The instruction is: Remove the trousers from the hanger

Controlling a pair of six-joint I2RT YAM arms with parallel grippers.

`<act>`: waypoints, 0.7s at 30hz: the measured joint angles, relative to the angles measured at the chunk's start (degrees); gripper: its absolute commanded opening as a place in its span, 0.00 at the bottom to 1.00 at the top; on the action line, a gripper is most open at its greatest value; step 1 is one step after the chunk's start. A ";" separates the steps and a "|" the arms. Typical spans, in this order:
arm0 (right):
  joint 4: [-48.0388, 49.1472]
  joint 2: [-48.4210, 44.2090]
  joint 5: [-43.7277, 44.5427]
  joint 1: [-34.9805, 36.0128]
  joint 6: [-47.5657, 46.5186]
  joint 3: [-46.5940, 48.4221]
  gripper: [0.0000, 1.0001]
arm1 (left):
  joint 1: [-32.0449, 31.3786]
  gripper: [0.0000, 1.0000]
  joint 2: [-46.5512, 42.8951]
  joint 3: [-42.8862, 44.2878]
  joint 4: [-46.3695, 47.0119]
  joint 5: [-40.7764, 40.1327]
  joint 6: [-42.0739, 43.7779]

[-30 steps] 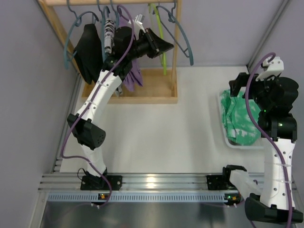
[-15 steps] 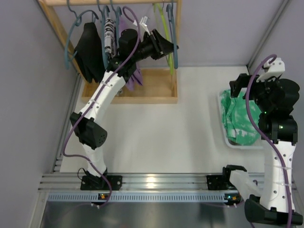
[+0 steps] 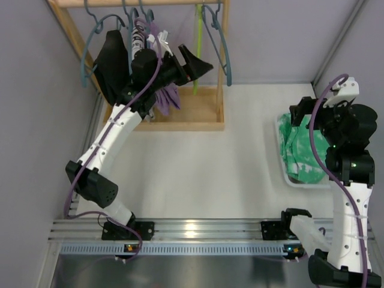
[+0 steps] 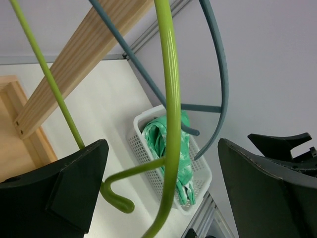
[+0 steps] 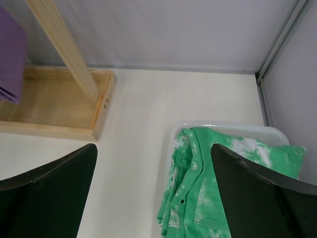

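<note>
Left gripper (image 3: 198, 62) hangs up at the rack (image 3: 198, 111) with its jaws spread wide and nothing gripped. In the wrist view the bare green hanger (image 4: 171, 99) passes between the fingers without either one pressing on it. The right gripper (image 3: 302, 113) is equally wide open and empty, poised over the basket (image 5: 228, 125). The rack stands at the far left corner of the tabletop and carries a black garment (image 3: 111, 63) and a purple one (image 3: 168, 96) toward its left end. A bare blue hanger (image 3: 219, 42) hangs by its right post. The basket sits at the right edge of the tabletop, well apart from the rack, and the green trousers (image 5: 218, 188) lie crumpled inside it. Judging from this, the main work looks done: the trousers are off the hanger and stowed, and the green hanger hangs empty on the rail. What seems left is for the left arm to draw clear of the hangers. Whether the garments on the rack are trousers too cannot be told.
</note>
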 measured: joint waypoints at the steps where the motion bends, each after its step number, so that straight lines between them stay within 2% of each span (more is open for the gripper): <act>1: 0.04 -0.15 0.00 0.00 0.00 -0.20 0.99 | 0.24 0.99 -1.16 -1.11 0.02 -0.26 0.39; 9: 0.07 -0.31 0.17 0.00 -0.61 -1.33 0.99 | 0.81 0.99 -7.91 -8.41 -0.39 -2.60 6.91; 18: 0.28 -0.68 -0.13 0.00 -2.05 -3.48 0.99 | 0.83 0.99 -20.04 -16.87 -3.21 -6.34 20.44; 21: 0.44 -0.68 -0.24 0.00 -2.03 -4.28 0.99 | 0.81 0.99 -24.65 -18.99 -9.29 -8.41 22.60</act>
